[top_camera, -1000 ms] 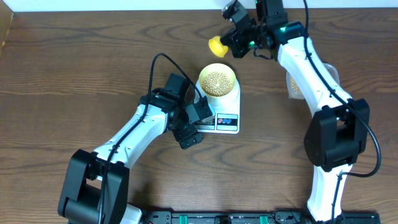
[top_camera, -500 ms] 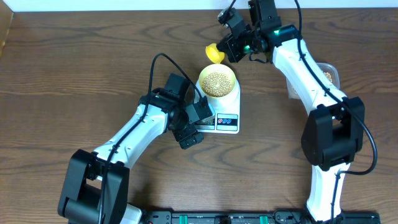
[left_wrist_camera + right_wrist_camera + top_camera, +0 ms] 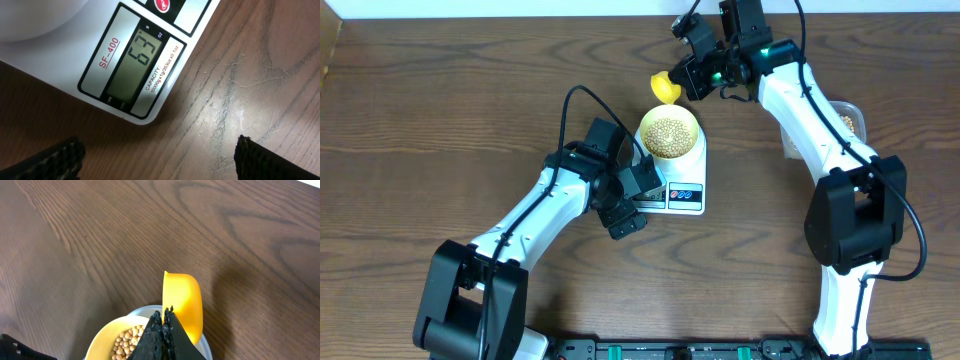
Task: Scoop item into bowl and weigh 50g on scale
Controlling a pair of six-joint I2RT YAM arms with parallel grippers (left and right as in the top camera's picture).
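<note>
The light, loose beans heaped in the bowl on the scale will likely roll and spill, so they are best moved with the stiff yellow scoop, whose handle the right claw pinches, while the left claw hangs spread beside the scale.

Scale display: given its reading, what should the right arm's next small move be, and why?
Probably draw the yellow scoop back, away from the bowl: the scale's display seems to read sixty-odd grams, over 50, and the right gripper holds the scoop at the bowl's rim.
</note>
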